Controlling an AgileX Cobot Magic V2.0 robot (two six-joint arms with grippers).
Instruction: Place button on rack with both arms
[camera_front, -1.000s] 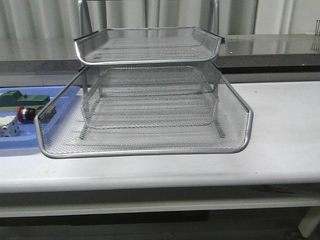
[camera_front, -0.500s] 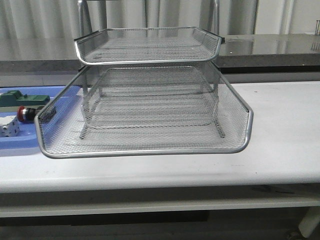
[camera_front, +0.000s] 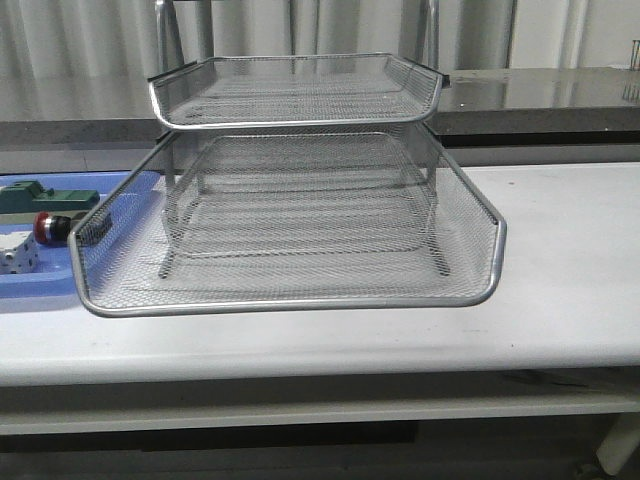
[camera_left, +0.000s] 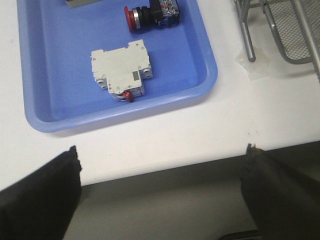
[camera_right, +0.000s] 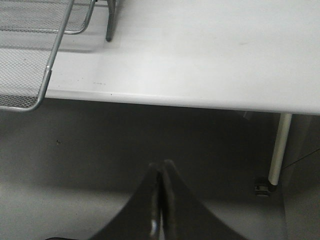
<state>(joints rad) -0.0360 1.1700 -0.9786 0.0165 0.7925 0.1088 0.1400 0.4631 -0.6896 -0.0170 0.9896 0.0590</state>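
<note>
The button (camera_left: 151, 15) lies on its side in the blue tray (camera_left: 200, 47), red cap pointing away from the rack (camera_front: 290, 180), apart from a white breaker block (camera_left: 121, 70) nearer the tray's front edge. In the front view the button (camera_front: 52, 227) sits just beside the rack's pulled-out middle tier, next to a green block (camera_front: 45, 197) and a white dotted cube (camera_front: 18, 253). The rack stands on the white table (camera_front: 570, 260), its lowest wire edge showing in the right wrist view (camera_right: 30, 60). The left gripper (camera_left: 162, 195) hangs off the table's front edge, spread wide and holding nothing. The right gripper (camera_right: 160, 200) hangs higher than the table edge, fingers pressed together, empty.
</note>
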